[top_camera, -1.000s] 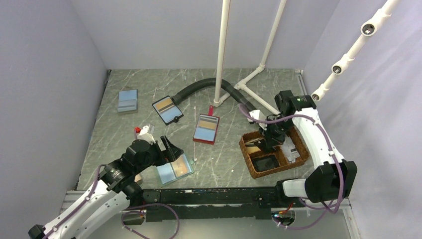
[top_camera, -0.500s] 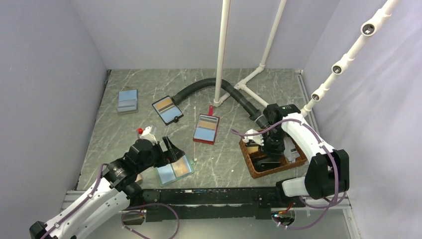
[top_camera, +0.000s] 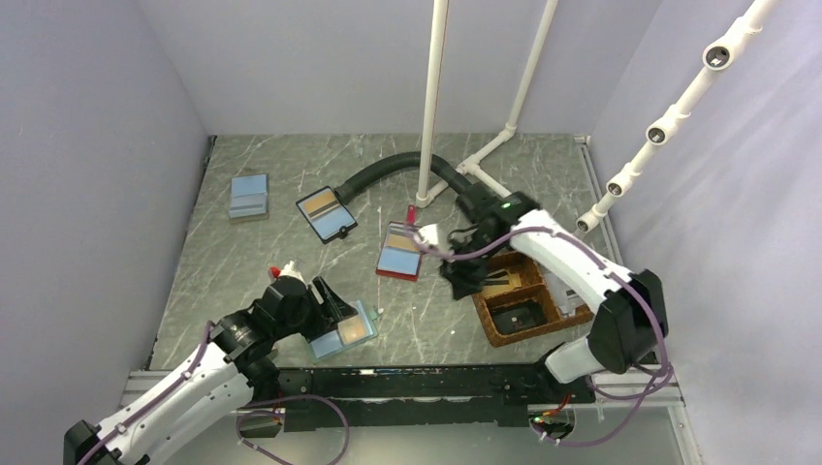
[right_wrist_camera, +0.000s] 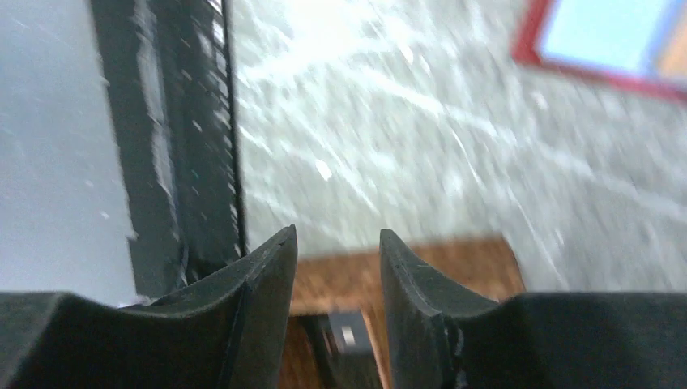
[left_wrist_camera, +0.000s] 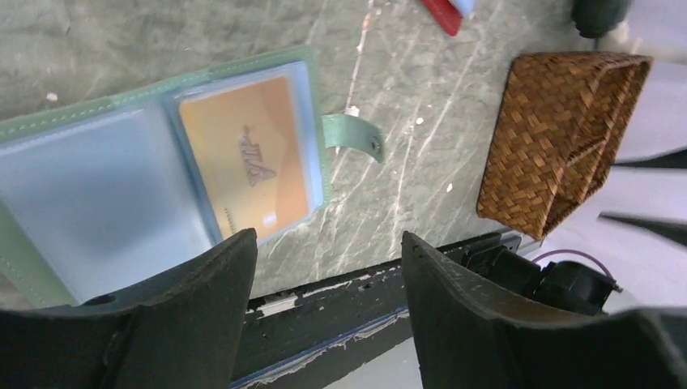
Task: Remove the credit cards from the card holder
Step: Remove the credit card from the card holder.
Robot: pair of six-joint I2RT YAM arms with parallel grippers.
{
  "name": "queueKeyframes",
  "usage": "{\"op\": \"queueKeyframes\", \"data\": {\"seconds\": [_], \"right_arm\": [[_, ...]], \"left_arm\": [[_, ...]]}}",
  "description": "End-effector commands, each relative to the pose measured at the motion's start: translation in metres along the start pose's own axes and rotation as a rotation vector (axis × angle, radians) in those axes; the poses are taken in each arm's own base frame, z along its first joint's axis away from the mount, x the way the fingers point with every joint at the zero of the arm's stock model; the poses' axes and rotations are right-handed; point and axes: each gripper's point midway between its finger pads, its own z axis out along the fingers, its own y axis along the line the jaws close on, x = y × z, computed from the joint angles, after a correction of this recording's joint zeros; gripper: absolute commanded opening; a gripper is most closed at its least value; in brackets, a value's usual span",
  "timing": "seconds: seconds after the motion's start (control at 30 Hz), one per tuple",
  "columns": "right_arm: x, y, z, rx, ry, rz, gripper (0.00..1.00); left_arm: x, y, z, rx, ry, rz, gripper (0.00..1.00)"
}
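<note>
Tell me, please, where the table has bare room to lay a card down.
The table is bare between the card holder and the basket, and on the left, nearer than the blue-grey holder. It is crowded mid-table: black-edged holder, red-edged holder, hose and the right gripper.

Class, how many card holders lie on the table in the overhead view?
4: blue-grey holder far left, black-edged holder just right of it, red-edged holder mid-table, teal holder lying open near the front edge. The basket may hide others.
</note>
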Motion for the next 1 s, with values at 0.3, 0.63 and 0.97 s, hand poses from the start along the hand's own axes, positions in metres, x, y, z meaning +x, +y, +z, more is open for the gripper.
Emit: {"op": "queueKeyframes", "data": {"seconds": [0.3,0.63,0.97], "right_arm": [[-0.144,0.016,0.133,-0.287,-0.212,0.436,0.19],[-0.15,0.042,0.191,-0.466,-0.114,0.637,0.12],[-0.135,0.03,0.22,-0.427,-0.041,0.712,0.14]], "left_arm": [[0.014,0.026,0.02,-0.158,0.073,-0.095,0.6],[0.017,0.044,0.021,-0.179,0.049,-0.108,0.63],[0.021,0.043,0.026,-0.143,0.057,-0.123,0.63]]}}
